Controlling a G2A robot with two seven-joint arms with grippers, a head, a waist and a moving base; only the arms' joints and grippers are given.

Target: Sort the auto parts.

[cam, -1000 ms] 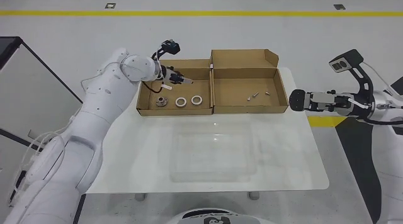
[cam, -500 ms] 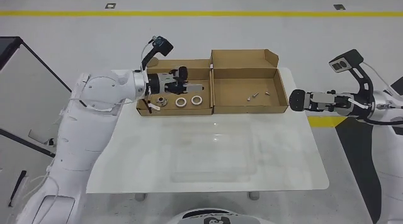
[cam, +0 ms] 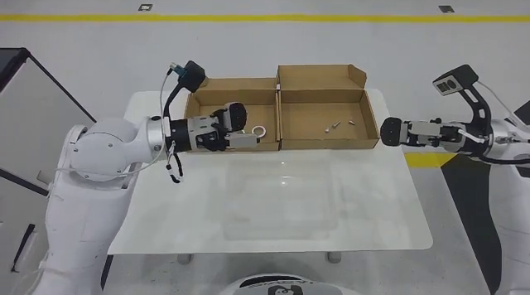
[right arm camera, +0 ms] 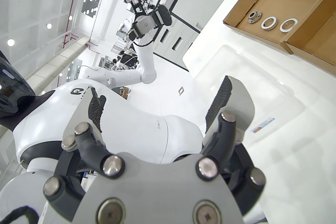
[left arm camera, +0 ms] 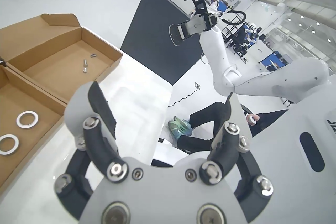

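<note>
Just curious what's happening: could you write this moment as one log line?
left hand: open, empty | right hand: open, empty | left box: two rings | right box: bolts

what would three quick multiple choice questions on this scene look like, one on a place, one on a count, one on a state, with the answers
1. Where do the white rings lie?
A. flat on the floor of the cardboard box, beside the flanged metal part
B. stacked on the flanged metal part
C. hung over the cardboard box's wall

2. How many white rings are there?
A. one
B. two
C. four

3. How does the left gripper stand?
A. shut on a white ring
B. shut on the flanged metal part
C. open and empty

Answers:
1 A, they lie in a row with the flanged metal part on the box floor.
2 B, two show side by side in the right wrist view.
3 C, its jaws stand wide apart with nothing between them.
</note>
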